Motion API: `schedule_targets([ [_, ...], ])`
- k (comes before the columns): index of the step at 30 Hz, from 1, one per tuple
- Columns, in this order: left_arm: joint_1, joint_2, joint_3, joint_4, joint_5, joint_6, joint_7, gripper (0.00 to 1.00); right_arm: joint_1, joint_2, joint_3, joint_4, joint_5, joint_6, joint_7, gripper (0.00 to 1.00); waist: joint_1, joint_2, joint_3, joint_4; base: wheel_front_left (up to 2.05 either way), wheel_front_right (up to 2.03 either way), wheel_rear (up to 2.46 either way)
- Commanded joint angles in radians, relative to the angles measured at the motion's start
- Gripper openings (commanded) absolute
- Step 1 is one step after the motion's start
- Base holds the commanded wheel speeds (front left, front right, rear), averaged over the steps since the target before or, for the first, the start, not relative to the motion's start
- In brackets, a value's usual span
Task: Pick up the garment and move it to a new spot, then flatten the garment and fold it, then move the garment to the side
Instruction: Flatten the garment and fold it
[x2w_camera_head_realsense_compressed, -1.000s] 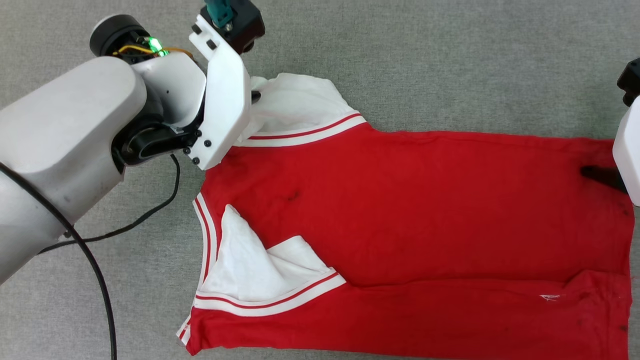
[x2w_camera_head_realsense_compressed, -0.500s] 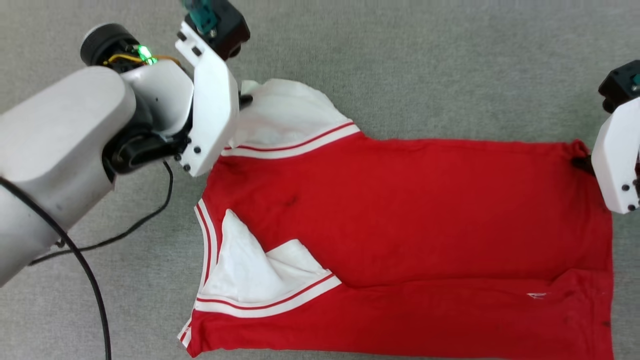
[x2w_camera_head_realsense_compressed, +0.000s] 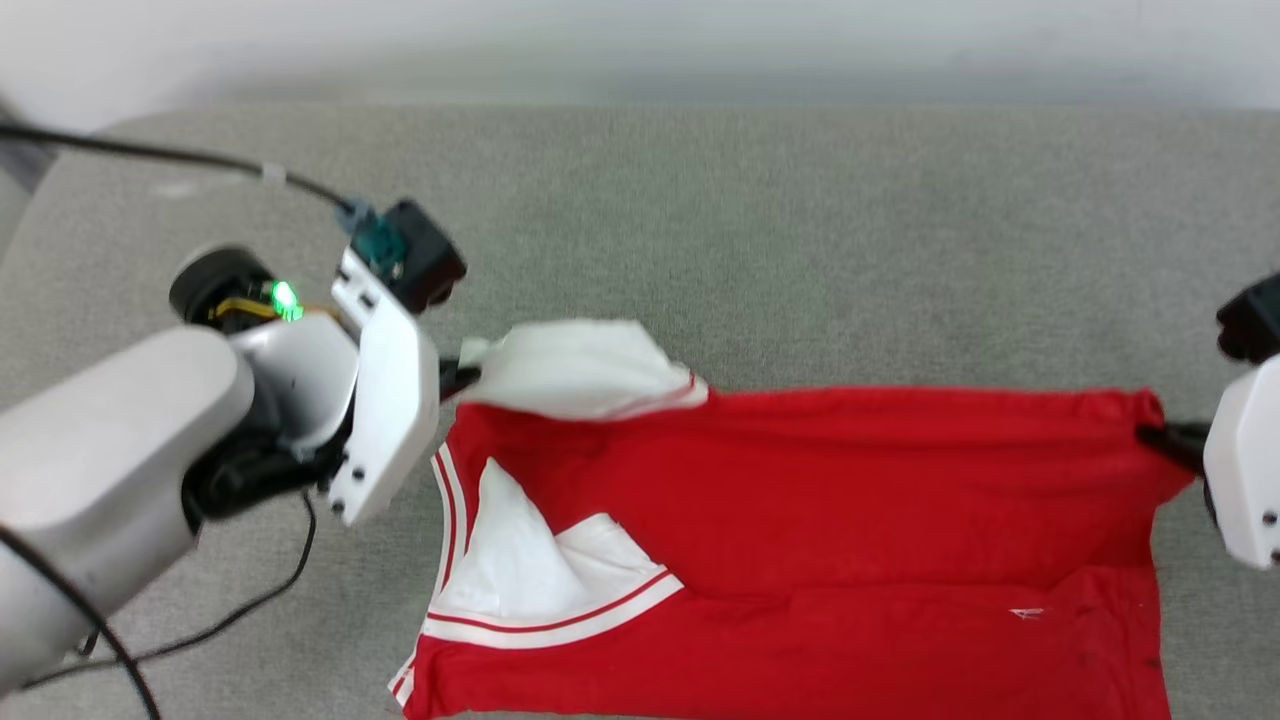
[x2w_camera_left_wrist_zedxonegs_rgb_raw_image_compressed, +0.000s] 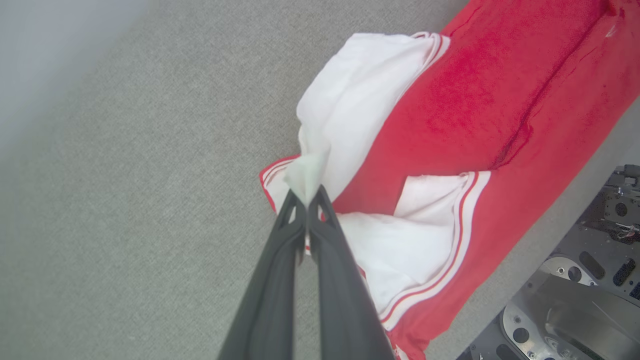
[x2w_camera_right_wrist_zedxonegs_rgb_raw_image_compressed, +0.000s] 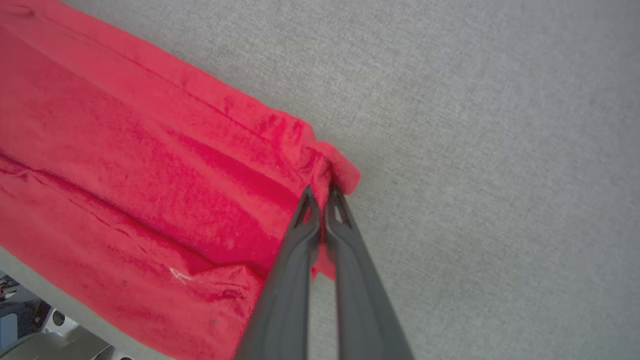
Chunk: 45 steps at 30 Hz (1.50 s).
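Note:
The garment (x2w_camera_head_realsense_compressed: 820, 500) is a red jersey with white sleeves and striped trim, lying lengthwise across the grey surface with its collar end to the left. My left gripper (x2w_camera_head_realsense_compressed: 466, 376) is shut on the tip of the far white sleeve (x2w_camera_head_realsense_compressed: 580, 368), which is pulled up into a peak. In the left wrist view the left gripper (x2w_camera_left_wrist_zedxonegs_rgb_raw_image_compressed: 306, 196) pinches that white cloth, with the garment (x2w_camera_left_wrist_zedxonegs_rgb_raw_image_compressed: 475, 90) spreading beyond it. My right gripper (x2w_camera_head_realsense_compressed: 1152, 436) is shut on the far red hem corner. The right wrist view shows the right gripper (x2w_camera_right_wrist_zedxonegs_rgb_raw_image_compressed: 322, 192) clamped on that bunched corner of the garment (x2w_camera_right_wrist_zedxonegs_rgb_raw_image_compressed: 150, 165).
The grey cloth-covered surface (x2w_camera_head_realsense_compressed: 760, 230) stretches bare behind the garment up to a pale wall (x2w_camera_head_realsense_compressed: 640, 40). A black cable (x2w_camera_head_realsense_compressed: 250, 600) trails at the left beside my left arm. The robot's metal base (x2w_camera_left_wrist_zedxonegs_rgb_raw_image_compressed: 575, 310) shows past the near table edge.
The right gripper has shut on the red hem corner. Both grippers have drawn the garment's far edge up and nearer. The head camera has tilted up, bringing the wall into view.

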Motion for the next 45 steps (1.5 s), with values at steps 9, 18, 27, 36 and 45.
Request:
schedule_targets([
  [9,0.234,0.07,0.001,-0.1,0.009,0.041,-0.013,0.0,0.2,-0.025,-0.009,-0.038,0.027,0.0,-0.06,0.0,0.0001,0.0,-0.085,-0.005,0.0,0.0,0.0],
  [18,0.465,0.047,0.002,-0.089,0.045,0.078,-0.016,0.0,0.329,0.048,0.029,-0.004,-0.033,0.0,-0.079,0.0,0.0001,0.0,-0.068,-0.018,0.0,0.0,0.0],
  [27,0.495,-0.007,0.027,0.003,0.066,0.081,-0.118,1.0,0.307,0.094,-0.002,0.032,-0.057,-0.001,-0.135,1.0,0.0001,0.0,-0.069,-0.028,0.0,0.0,0.0],
  [36,0.514,0.043,0.122,-0.079,0.15,0.207,-0.358,1.0,0.333,0.056,-0.144,-0.082,-0.047,-0.001,-0.235,1.0,0.0001,0.0,-0.11,-0.037,0.0,0.0,0.0],
  [45,0.575,0.012,0.217,-0.107,0.228,0.411,-0.635,1.0,0.443,0.093,-0.381,-0.062,-0.005,-0.001,-0.239,1.0,0.0001,0.0,-0.107,-0.024,0.0,0.0,0.0],
])
